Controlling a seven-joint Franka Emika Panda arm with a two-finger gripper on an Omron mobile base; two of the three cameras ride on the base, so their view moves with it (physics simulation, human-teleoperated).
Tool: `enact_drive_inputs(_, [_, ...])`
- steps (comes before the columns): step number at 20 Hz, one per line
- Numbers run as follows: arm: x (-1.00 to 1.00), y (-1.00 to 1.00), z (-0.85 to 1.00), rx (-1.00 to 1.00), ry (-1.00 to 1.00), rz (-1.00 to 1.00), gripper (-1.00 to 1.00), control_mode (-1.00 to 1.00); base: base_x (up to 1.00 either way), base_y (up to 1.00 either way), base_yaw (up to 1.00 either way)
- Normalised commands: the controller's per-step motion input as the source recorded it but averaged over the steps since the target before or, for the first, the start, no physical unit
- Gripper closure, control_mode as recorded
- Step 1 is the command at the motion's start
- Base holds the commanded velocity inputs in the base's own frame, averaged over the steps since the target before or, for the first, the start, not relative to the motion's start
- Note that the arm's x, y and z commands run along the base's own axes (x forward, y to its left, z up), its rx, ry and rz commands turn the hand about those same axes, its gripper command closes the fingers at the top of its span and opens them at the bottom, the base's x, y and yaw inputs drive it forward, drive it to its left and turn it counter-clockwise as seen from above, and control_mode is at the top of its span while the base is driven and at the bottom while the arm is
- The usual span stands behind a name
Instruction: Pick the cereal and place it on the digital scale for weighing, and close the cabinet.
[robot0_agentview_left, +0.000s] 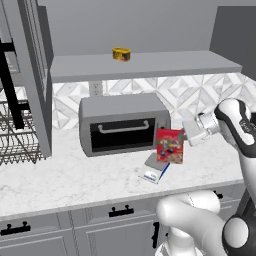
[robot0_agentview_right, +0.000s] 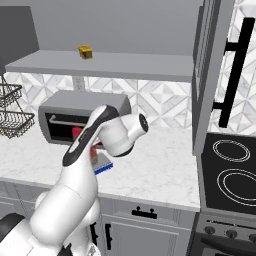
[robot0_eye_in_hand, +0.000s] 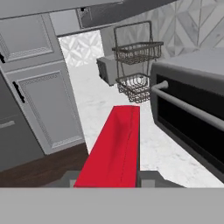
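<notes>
The gripper is clamped on the cereal box, which hangs just above the scale. This looks like the placing step; next, lower, let go, then shut the cabinet beyond.

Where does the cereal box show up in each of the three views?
Left base view: the cereal is right of centre, upright over the digital scale, held by the gripper.
Right base view: a red sliver behind the arm, left of centre.
Hand view: red edge at bottom centre.
Shared landmark: the toaster oven.
</notes>
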Motion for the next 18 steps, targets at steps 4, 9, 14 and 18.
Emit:
enact_drive_inputs(4, [0.23, 0.00, -0.31, 0.00, 0.00, 0.03, 1.00, -1.00, 0.00, 0.00, 0.00])
enact_drive_inputs(9, [0.23, 0.00, -0.28, 0.00, -0.01, 0.01, 1.00, -1.00, 0.00, 0.00, 0.00])
enact_drive_inputs(14, [0.18, 0.00, -0.22, 0.00, -0.08, 0.00, 1.00, -1.00, 0.00, 0.00, 0.00])
enact_drive_inputs(18, [0.19, 0.00, -0.13, 0.00, -0.12, 0.00, 1.00, -1.00, 0.00, 0.00, 0.00])
